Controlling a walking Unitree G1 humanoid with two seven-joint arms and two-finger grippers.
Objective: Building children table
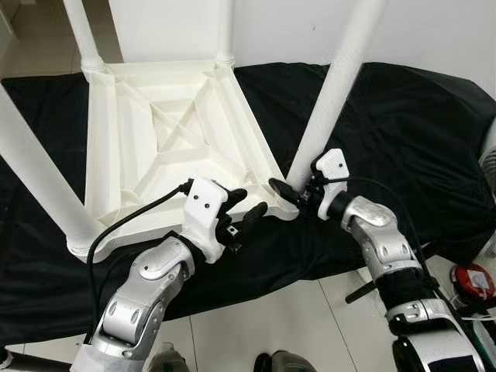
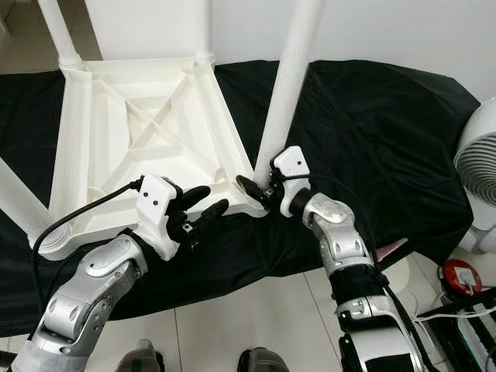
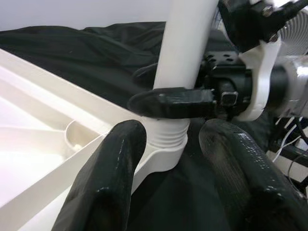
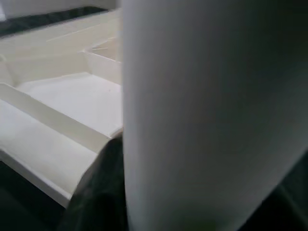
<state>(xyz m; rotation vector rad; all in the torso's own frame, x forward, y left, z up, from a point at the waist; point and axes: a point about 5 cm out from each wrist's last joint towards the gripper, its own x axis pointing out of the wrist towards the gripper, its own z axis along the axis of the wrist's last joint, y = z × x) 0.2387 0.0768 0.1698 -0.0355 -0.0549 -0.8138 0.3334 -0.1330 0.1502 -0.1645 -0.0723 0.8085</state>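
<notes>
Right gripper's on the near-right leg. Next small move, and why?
Probably twist the leg further in with the right gripper: its fingers clasp the leg base, where thread ridges show above the tabletop socket. Left gripper waits open beside it.

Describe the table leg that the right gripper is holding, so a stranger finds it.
The upturned white plastic tabletop lies on a black cloth. Its near right corner carries a round white leg. Unlike the other legs, it has the right gripper around its base.

Black cloth over pale tiles; white fan at right
</notes>
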